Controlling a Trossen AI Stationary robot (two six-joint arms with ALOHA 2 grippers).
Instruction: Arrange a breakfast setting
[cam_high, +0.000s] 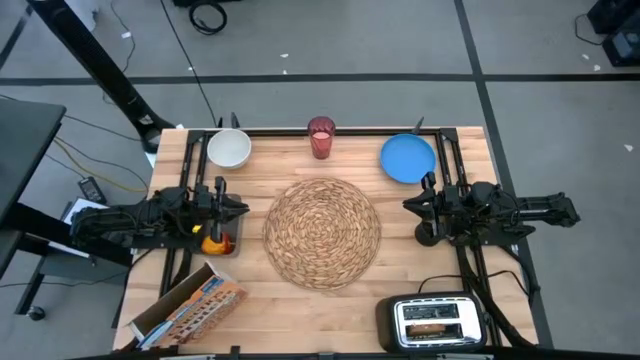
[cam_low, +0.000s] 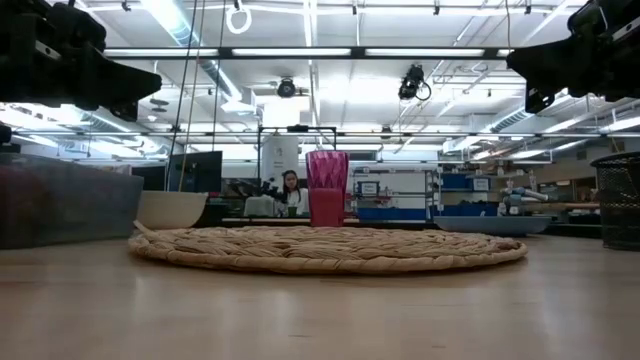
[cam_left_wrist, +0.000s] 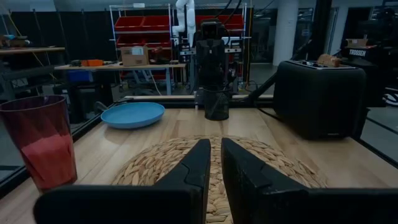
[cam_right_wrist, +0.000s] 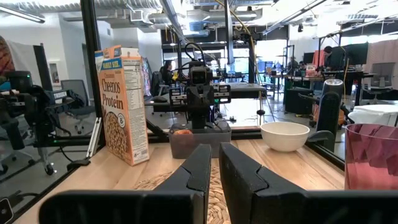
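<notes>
The round woven placemat (cam_high: 322, 232) lies at the table's middle. The white bowl (cam_high: 229, 149), the translucent red cup (cam_high: 321, 137) and the blue plate (cam_high: 408, 158) stand along the far edge. The orange Cheerios box (cam_right_wrist: 122, 102) stands upright at the near left (cam_high: 190, 305). A toast slice (cam_high: 430, 326) sticks out of the toaster's slot. The red apple (cam_right_wrist: 181, 131) sits in a small dark bin (cam_high: 218, 241) under the left arm. The spoon is out of view. My left gripper (cam_high: 243, 208) hovers shut at the placemat's left edge. My right gripper (cam_high: 406, 204) hovers shut at its right edge.
The black-and-silver toaster (cam_high: 432, 322) stands at the near right corner. Black rails run along the table's left, right and far edges. Bare wood shows between the placemat and the near edge. A person sits far off in the room behind the table (cam_low: 291, 190).
</notes>
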